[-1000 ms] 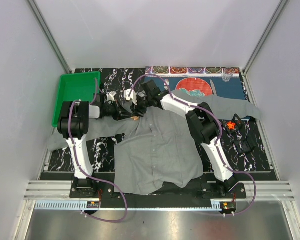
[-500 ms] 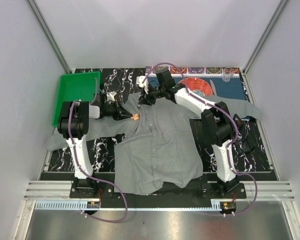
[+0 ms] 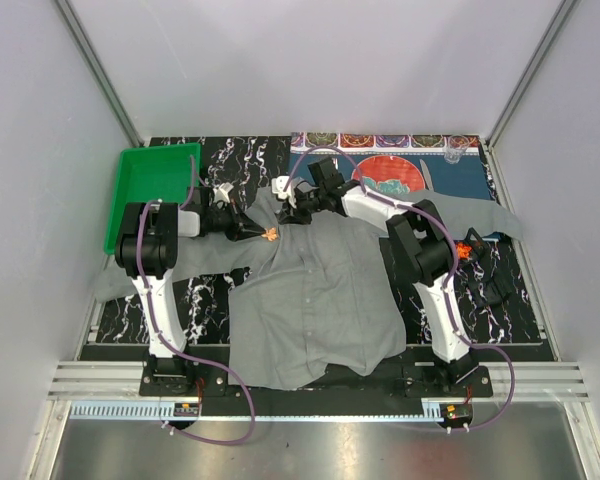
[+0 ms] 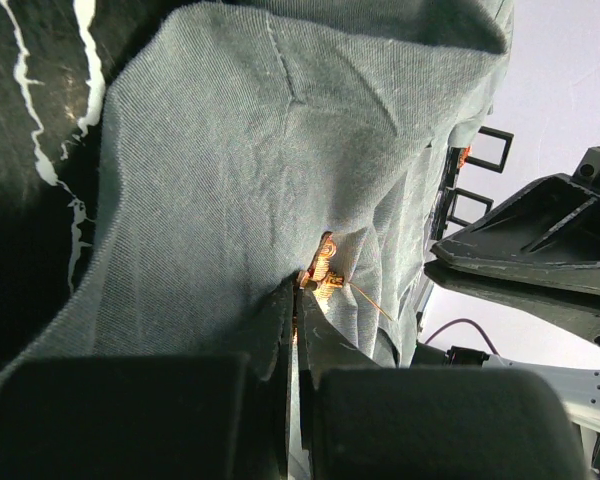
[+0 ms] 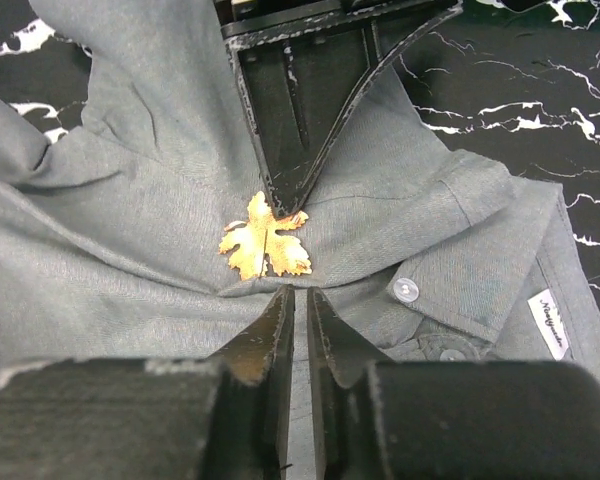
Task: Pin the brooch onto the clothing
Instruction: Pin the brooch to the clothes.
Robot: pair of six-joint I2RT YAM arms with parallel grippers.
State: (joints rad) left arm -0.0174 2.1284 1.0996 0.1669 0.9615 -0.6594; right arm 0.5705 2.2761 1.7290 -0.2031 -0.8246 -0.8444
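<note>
From above, the shirt (image 3: 315,300) lies spread on the table (image 3: 500,300), with the brooch (image 3: 270,235) beside its collar. Left wrist: the left fingers (image 4: 325,345) pinch the brooch. Right wrist: the right fingers (image 5: 265,335) are nearly together, their tips in the air above the shirt, near the brooch.

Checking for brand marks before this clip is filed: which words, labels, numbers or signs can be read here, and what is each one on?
On the grey shirt, a white sewn label: one word in dark script, too small and blurred to read.
On the blue patterned placemat: ornament only, no words legible.
Nothing else shows readable text.
</note>
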